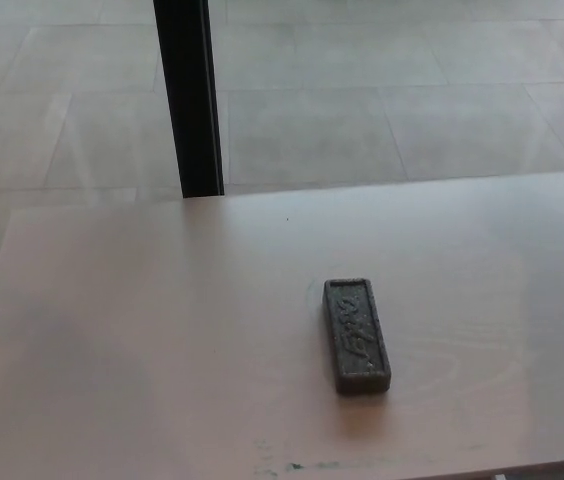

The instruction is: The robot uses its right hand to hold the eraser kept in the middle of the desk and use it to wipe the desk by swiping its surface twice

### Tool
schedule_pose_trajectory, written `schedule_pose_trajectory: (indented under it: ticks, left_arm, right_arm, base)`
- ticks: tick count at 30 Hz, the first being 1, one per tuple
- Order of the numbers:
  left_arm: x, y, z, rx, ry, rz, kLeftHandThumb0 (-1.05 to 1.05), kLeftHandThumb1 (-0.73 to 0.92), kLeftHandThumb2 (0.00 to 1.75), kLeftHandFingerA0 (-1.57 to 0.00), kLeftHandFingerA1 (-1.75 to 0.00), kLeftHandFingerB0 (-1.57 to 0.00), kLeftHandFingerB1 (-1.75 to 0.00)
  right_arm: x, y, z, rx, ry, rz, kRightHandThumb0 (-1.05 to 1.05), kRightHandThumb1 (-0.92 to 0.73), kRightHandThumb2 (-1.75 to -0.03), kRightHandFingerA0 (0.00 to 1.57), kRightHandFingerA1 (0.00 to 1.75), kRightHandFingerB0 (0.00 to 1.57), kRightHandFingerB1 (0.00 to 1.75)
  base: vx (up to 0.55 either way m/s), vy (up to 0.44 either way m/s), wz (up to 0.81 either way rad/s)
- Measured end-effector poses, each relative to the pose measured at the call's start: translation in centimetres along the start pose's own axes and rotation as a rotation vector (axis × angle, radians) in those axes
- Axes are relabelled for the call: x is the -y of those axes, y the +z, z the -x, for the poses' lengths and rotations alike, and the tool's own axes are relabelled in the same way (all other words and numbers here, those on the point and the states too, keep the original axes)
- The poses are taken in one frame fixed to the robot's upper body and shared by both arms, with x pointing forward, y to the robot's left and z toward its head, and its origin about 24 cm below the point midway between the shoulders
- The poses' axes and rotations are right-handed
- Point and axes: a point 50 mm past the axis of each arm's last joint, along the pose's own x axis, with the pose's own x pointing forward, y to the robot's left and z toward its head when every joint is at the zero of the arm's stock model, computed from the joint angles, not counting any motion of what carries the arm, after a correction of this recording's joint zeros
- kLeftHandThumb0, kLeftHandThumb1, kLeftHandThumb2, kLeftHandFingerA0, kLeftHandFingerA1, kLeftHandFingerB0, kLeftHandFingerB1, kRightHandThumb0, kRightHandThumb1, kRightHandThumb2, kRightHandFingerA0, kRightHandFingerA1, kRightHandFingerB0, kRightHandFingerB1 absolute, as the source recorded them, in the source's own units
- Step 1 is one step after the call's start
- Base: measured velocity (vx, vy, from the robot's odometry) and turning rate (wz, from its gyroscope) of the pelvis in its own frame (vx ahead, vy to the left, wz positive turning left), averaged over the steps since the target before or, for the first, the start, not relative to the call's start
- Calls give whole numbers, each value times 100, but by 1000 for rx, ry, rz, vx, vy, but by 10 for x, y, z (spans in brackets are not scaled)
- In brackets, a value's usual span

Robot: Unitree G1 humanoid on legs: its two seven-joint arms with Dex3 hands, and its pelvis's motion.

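Dark grey rectangular felt eraser (357, 335) lay flat mid pale wooden surface (142, 340) — untouched. Neither hand was in view, so their state couldn't be told. Risk: a low block — fingers could skid it toward the near edge.

A pale, light-wood desk (142, 340) fills the lower part of the view. Beyond its far edge lies a floor of large grey tiles (412, 90) with thin seams, softly lit. A black upright post (189, 95) rises from behind the desk's far edge at upper left.
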Motion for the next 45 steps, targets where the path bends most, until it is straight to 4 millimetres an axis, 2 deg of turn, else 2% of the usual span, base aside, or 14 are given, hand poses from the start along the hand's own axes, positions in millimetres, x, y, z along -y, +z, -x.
schedule_pose_trajectory:
  ticks: [1, 2, 3, 4, 5, 10, 11, 16, 17, 23, 24, 28, 33, 45]
  left_arm:
    - [0, 0, 0, 0, 0, -1, -43, 57, 56, -78, -71, -74, -62]
    - [0, 0, 0, -1, -1, -3, -42, 59, 57, -76, -69, -71, -61]
    - [0, 0, 0, -1, -3, -5, -45, 44, 87, -74, -78, -61, -68]
    - [1, 0, 0, -1, -4, -7, -42, 59, 57, -76, -69, -71, -60]
    - [1, 0, 0, 0, -5, -9, -44, 43, 87, -76, -79, -64, -70]
    - [2, 1, 0, 6, -7, -15, -46, 45, 86, -79, -80, -66, -70]
    - [2, 1, 0, 3, -5, -14, -44, 46, 88, -76, -79, -62, -69]
    - [2, 2, -1, -2, -3, -10, -43, 45, 86, -77, -80, -63, -70]
    - [2, 2, -1, -2, -2, -8, -44, 46, 87, -76, -79, -63, -69]
    - [3, 3, -1, 13, -7, -18, -44, 46, 87, -77, -79, -63, -69]
    - [3, 3, -1, 15, -8, -19, -46, 46, 86, -80, -81, -65, -70]
    - [4, 4, -1, 22, -12, -23, -46, 45, 86, -80, -81, -67, -71]
    - [4, 4, -1, 23, -11, -25, -44, 46, 87, -77, -79, -64, -69]
    - [8, 6, -2, 21, -16, -21, -44, 48, 89, -77, -79, -61, -68]
  right_arm:
    - [-10, 2, -1, 2, 30, -9, -36, -74, -72, 94, 175, 69, 135]
    - [-20, 3, -1, 2, 59, -19, -33, -69, -84, 94, 175, 71, 133]
    - [-33, 3, 0, -2, 96, -35, -34, -65, -86, 96, 175, 73, 133]
    - [-46, 2, 2, -10, 133, -49, -32, -65, -90, 100, 175, 75, 134]
    - [-59, 0, 4, -21, 170, -63, -31, -68, -88, 98, 175, 74, 141]
    - [-134, -22, 31, -128, 367, -122, -34, -62, -91, 100, 175, 80, 143]
    - [-152, -27, 41, -159, 410, -134, -36, -68, -86, 97, 175, 72, 149]
    - [-203, -59, 84, -310, 549, -134, -38, -73, -76, 99, 175, 67, 164]
    - [-207, -65, 90, -338, 559, -133, -39, -74, -77, 97, 175, 72, 157]
    - [-220, -93, 121, -446, 608, -75, -34, -63, -101, 97, 175, 76, 156]
    - [-221, -96, 124, -457, 611, -71, -36, -65, -100, 100, 175, 70, 164]
    - [-224, -106, 137, -503, 611, -46, -34, -67, -97, 102, 175, 73, 175]
    - [-220, -119, 150, -552, 608, -19, -31, -63, -103, 100, 175, 70, 175]
    - [-210, -141, 165, -615, 598, 33, -34, -68, -93, 100, 175, 68, 175]
  base:
    - [0, 0, 0]
    - [0, 0, 0]
    - [0, 0, 0]
    - [0, 0, 0]
    - [0, 0, 0]
    - [0, 0, 0]
    - [0, 0, 0]
    - [-19, -6, 3]
    - [0, 0, 0]
    - [0, 0, 0]
    - [0, 0, 0]
    - [0, 0, 0]
    - [0, 0, 0]
    - [0, 0, 0]
